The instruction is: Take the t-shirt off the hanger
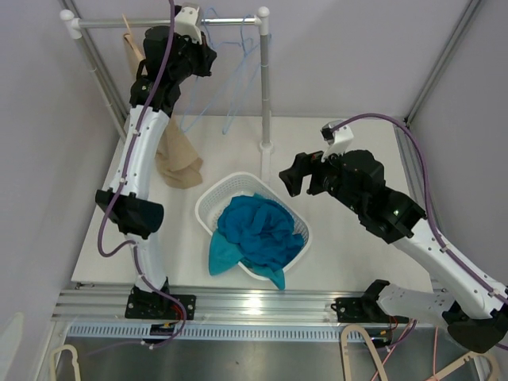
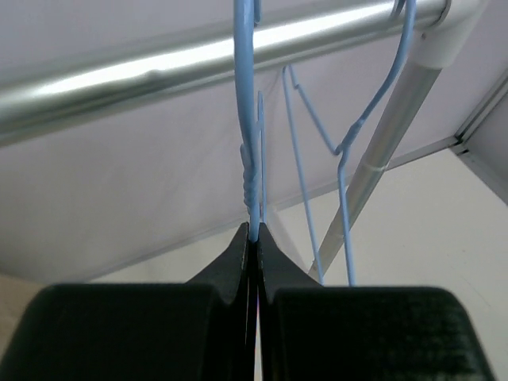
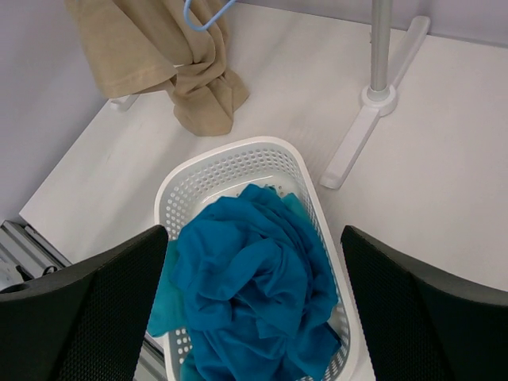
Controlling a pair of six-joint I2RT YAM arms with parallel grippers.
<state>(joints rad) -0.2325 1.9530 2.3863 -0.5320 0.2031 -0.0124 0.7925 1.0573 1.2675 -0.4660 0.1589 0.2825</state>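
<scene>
Removal looks done: teal fabric t-shirt (image 3: 254,294) heaped in white perforated basket (image 3: 238,147) below spread right jaws; left jaws clamp light-blue wire hanger (image 2: 246,119), release likely next.

- Bright, even light, seemingly from overhead; the white bench (image 1: 341,258) is nearly washed out.
- A glare streak runs along the rail (image 2: 198,59).
- The left tool (image 2: 252,232) is dark and soft at the lens, and the hanger (image 2: 244,95) is slightly blurred.
- Only a faint shadow lies beside the basket (image 1: 208,198).
</scene>
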